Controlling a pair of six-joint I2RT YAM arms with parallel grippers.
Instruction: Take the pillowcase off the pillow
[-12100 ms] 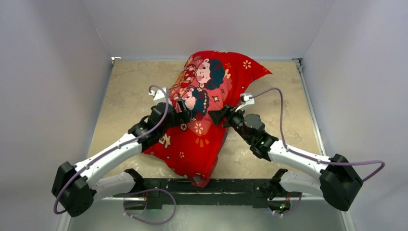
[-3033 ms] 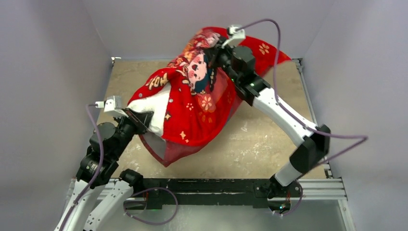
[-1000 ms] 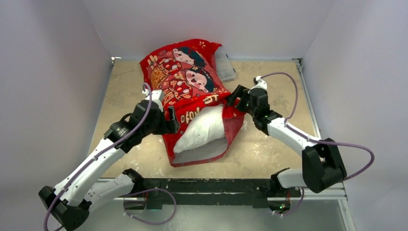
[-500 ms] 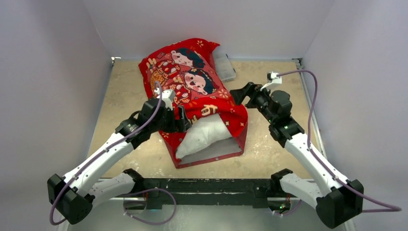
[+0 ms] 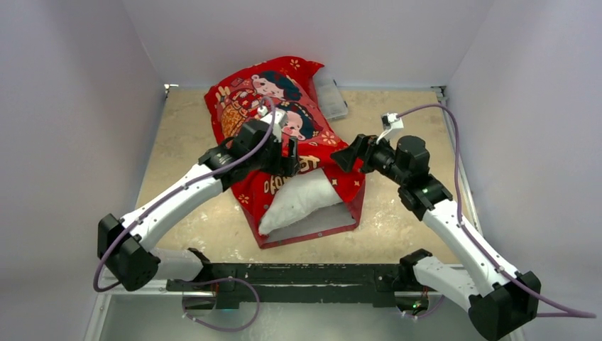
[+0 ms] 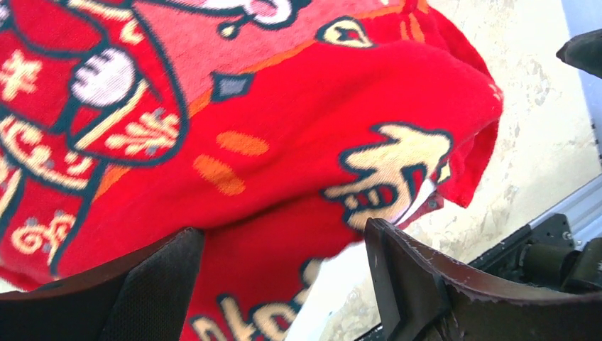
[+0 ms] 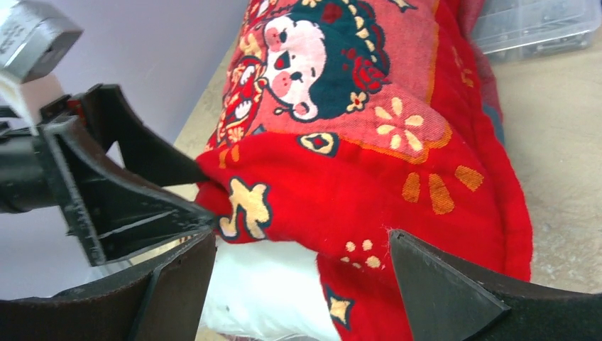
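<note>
The red printed pillowcase [image 5: 266,114] lies in the middle of the table with its open end toward the arms. The white pillow [image 5: 298,199] sticks out of that opening. My left gripper [image 5: 291,160] is open over the case's top layer just behind the opening; the left wrist view shows red fabric [image 6: 284,142] between its spread jaws [image 6: 280,280]. My right gripper [image 5: 342,154] is open at the right side of the opening, its jaws [image 7: 302,288] spread in the air short of the red edge [image 7: 397,206] and the white pillow [image 7: 263,291]. The left gripper [image 7: 202,199] also shows there, its tips at the fabric's edge.
A clear plastic box [image 5: 332,96] lies behind the pillowcase at the back and also shows in the right wrist view [image 7: 532,25]. White walls close in three sides of the beige tabletop [image 5: 412,128]. A black rail [image 5: 298,273] runs along the near edge.
My left gripper has moved right and back onto the top of the pillowcase. My right gripper has come down and left toward the opening. The pillowcase and pillow have barely shifted.
</note>
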